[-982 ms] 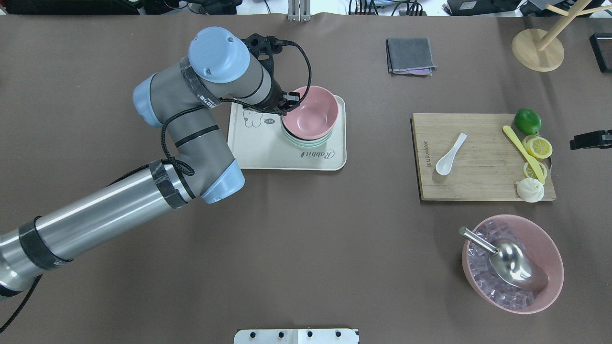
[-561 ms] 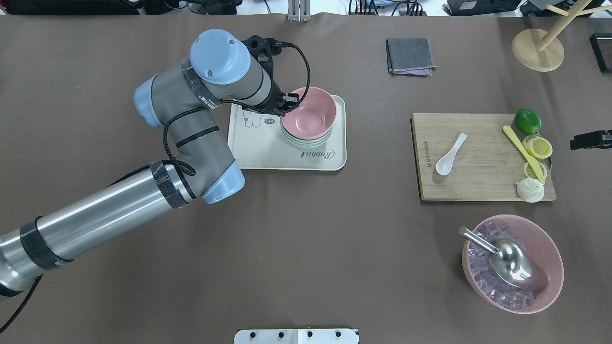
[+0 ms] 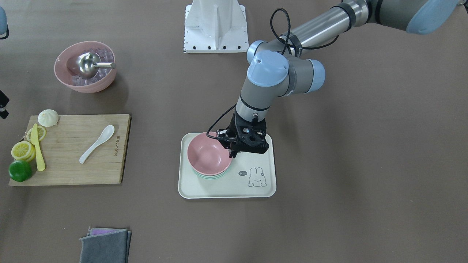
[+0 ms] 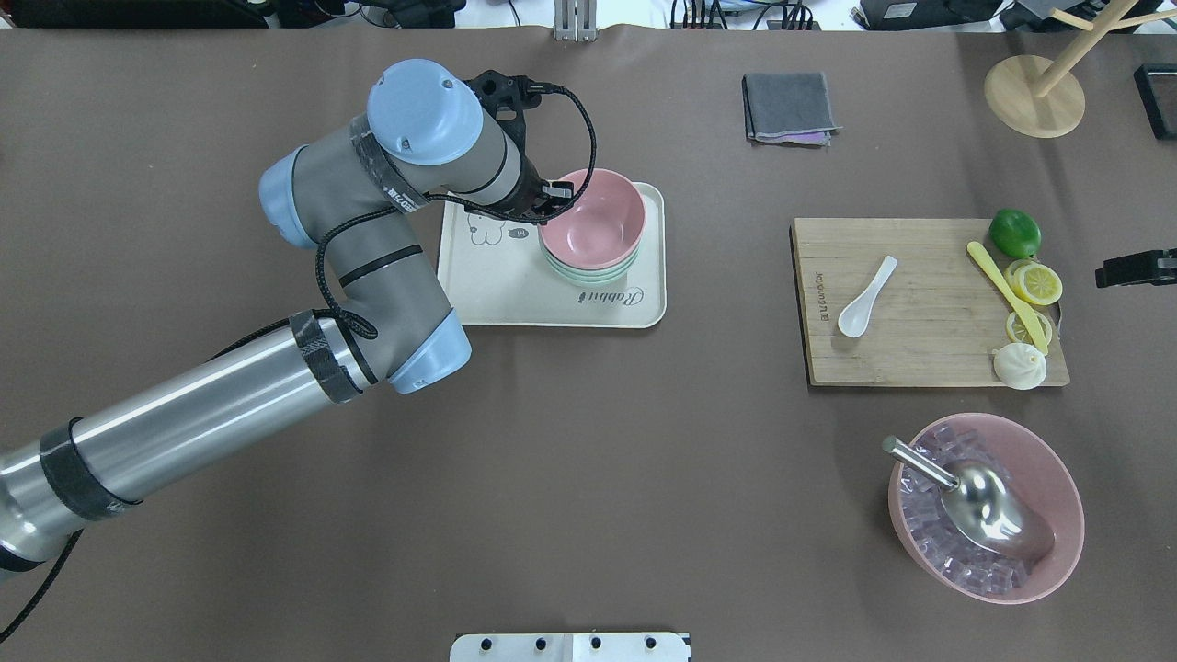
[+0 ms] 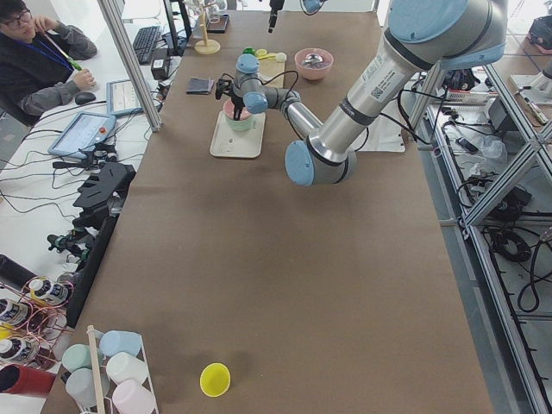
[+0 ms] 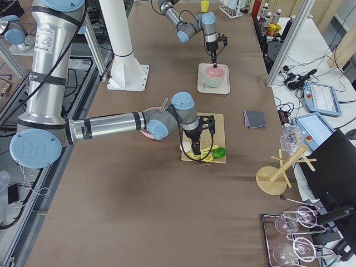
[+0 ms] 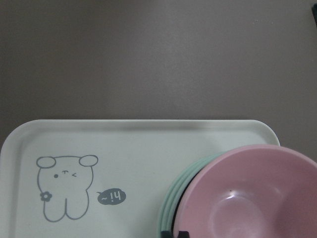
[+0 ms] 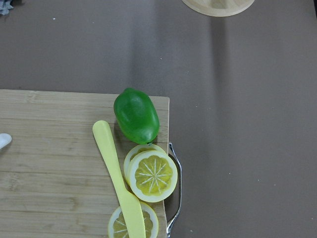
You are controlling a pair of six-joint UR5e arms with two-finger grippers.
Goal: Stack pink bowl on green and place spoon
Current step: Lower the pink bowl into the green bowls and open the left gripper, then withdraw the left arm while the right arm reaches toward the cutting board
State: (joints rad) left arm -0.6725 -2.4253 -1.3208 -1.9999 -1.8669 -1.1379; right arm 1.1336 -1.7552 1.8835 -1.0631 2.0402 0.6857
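Note:
The pink bowl (image 4: 598,221) sits nested in the green bowl (image 4: 588,273) on a cream rabbit tray (image 4: 515,294). Both bowls also show in the left wrist view, pink (image 7: 247,198) inside green (image 7: 173,198). My left gripper (image 4: 552,198) is shut on the pink bowl's rim on the side facing the rabbit print, seen from the front too (image 3: 232,150). The white spoon (image 4: 864,296) lies on the wooden cutting board (image 4: 919,359), far to the right. My right gripper (image 4: 1136,268) hovers by the board's right edge; its fingers are open.
On the board lie a lime (image 4: 1014,233), lemon slices, a yellow knife (image 4: 1002,290) and a bun (image 4: 1019,366). A large pink bowl (image 4: 1067,487) of ice cubes with a metal scoop stands front right. A grey cloth (image 4: 789,108) and a wooden stand (image 4: 1034,97) are at the back.
My left gripper and the pink bowl have shifted slightly left and down, seating the bowl on the green one. The right arm has not moved.

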